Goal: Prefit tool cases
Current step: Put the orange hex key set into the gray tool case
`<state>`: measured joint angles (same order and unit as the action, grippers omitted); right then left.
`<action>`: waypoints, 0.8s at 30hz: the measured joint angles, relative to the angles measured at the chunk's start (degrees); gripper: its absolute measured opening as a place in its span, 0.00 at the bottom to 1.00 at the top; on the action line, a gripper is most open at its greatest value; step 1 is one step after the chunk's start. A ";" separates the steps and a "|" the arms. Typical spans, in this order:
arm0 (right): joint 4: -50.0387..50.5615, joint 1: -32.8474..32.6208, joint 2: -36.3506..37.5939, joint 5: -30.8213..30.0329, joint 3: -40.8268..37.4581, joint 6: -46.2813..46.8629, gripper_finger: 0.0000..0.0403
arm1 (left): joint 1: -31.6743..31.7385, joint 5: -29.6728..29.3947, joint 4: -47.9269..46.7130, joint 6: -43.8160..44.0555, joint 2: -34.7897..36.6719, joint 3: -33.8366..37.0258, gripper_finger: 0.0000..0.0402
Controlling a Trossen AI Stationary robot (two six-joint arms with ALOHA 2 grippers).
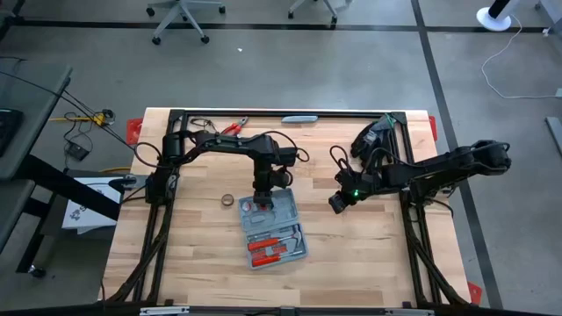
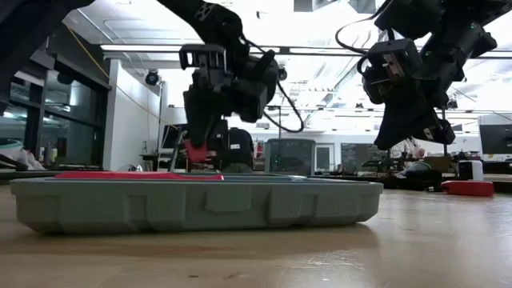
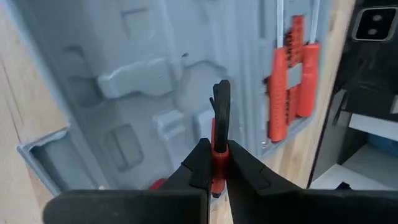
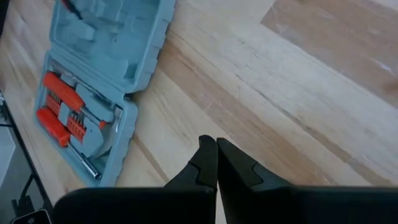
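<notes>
The grey-blue tool case lies open on the table, with red-handled tools in its near half and empty moulded slots in its far half. My left gripper hangs over the far half, shut on a small red and black tool. My right gripper hovers shut to the right of the case, above bare wood. In the right wrist view the case lies well beyond the shut fingers. In the low view the case rests flat on the table. My left gripper pinches the small tool between its two fingers by the red part. The black end sticks out past the fingertips toward the case. The fingers come from above, pointing down. The tool is held just above the case's far half.
A small tape ring lies left of the case. Red-handled pliers and a grey bar sit near the table's far edge. A red object shows at the right in the low view. Bare wood lies right of the case.
</notes>
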<state>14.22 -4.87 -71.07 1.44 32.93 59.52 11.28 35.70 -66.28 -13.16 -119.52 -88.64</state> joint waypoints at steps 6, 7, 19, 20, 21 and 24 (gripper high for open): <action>0.07 -0.45 -0.14 -0.20 0.00 0.02 0.00 | 0.16 0.38 0.77 -0.59 1.75 2.66 0.04; 0.09 -0.43 -0.15 -0.20 0.00 -0.01 0.00 | 0.30 0.82 1.10 -0.72 2.13 2.89 0.04; 0.13 -1.45 -0.15 -1.25 0.00 0.45 0.00 | 5.10 7.26 3.22 -0.47 11.17 14.73 0.04; 0.12 -1.59 -0.15 -1.73 0.00 0.49 0.00 | 5.28 6.79 3.50 -0.42 11.53 14.88 0.04; 0.12 -1.64 -0.15 -2.08 0.00 0.47 0.00 | 5.26 6.19 3.84 -0.40 11.66 14.82 0.04; 0.07 -0.90 -0.50 -2.48 0.00 -0.24 0.00 | 4.84 5.45 6.94 0.80 11.48 14.66 0.04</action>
<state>14.28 -5.77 -71.57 -1.05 32.93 59.28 16.12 41.15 -59.34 -12.36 -108.03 -73.97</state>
